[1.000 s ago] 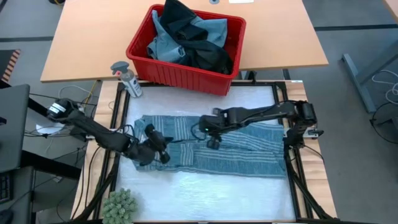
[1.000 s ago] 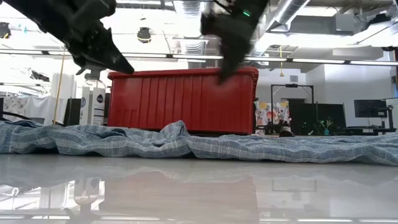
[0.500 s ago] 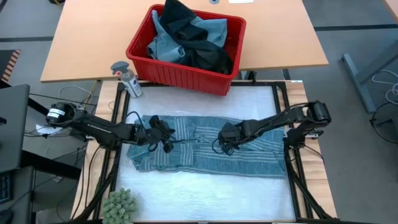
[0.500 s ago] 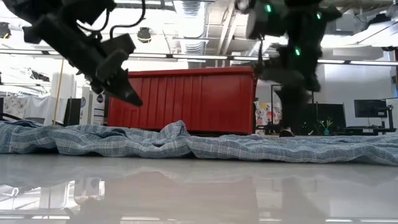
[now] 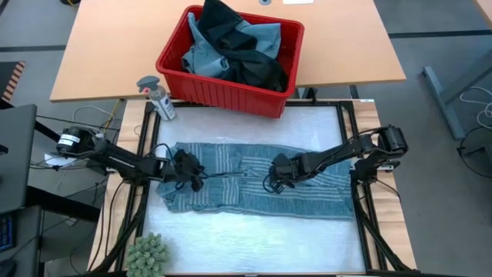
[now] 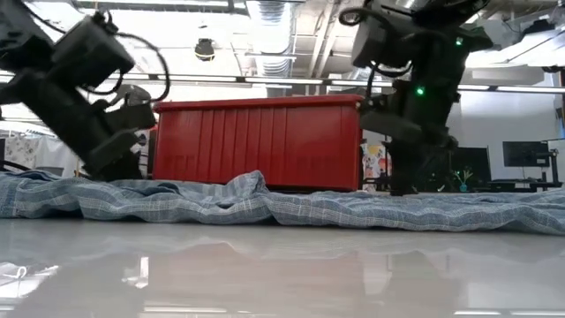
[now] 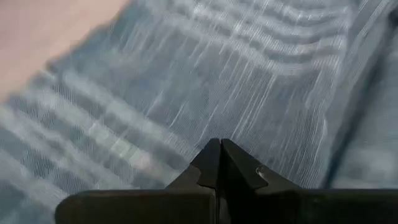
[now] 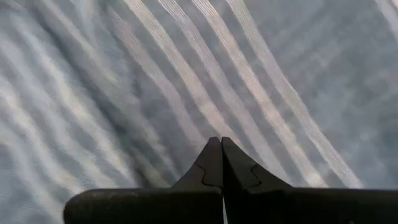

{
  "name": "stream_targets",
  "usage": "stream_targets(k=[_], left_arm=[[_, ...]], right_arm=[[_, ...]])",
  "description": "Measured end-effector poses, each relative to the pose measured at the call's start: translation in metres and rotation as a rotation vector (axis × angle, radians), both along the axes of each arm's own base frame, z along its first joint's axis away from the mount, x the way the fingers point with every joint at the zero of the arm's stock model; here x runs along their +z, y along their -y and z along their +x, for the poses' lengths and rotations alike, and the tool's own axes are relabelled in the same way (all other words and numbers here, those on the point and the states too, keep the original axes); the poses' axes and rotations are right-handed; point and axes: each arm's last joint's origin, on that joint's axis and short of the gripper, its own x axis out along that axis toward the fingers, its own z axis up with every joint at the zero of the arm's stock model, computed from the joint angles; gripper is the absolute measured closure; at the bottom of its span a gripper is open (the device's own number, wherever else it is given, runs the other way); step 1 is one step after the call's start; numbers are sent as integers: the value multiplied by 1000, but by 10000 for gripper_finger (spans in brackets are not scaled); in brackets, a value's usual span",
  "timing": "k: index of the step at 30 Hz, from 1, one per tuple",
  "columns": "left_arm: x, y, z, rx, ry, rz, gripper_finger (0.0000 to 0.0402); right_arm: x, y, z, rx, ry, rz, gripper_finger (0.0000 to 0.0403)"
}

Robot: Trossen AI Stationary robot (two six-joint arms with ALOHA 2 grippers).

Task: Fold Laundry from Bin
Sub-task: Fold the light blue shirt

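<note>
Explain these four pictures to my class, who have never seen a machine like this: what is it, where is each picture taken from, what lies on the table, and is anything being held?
It is a robot with two dark jointed arms, each ending in a two-finger tool. One picture looks straight down; one looks level across the tabletop; two come from cameras on the arms' wrists.

A striped grey-blue garment lies spread on the table. Behind it a red bin holds more laundry. A spray bottle and a green spiky ball sit at the table's edges.

The left tool and right tool are both low over the garment, fingers shut. The wrist views show closed tips with no cloth between them, so nothing appears held.
</note>
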Motion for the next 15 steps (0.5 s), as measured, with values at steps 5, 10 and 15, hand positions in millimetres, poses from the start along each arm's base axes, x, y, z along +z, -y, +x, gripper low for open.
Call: stream_targets(k=[5,10,15], left_arm=[[-17,-2,-19,55,-20,-43,402],[-23,-2,-27,84,-15,-60,402],[-25,0,-30,75,-28,-51,401]], right_arm=[[3,7,10,-6,99,4,387],[8,17,20,-23,205,20,387],[13,21,26,-18,256,38,387]])
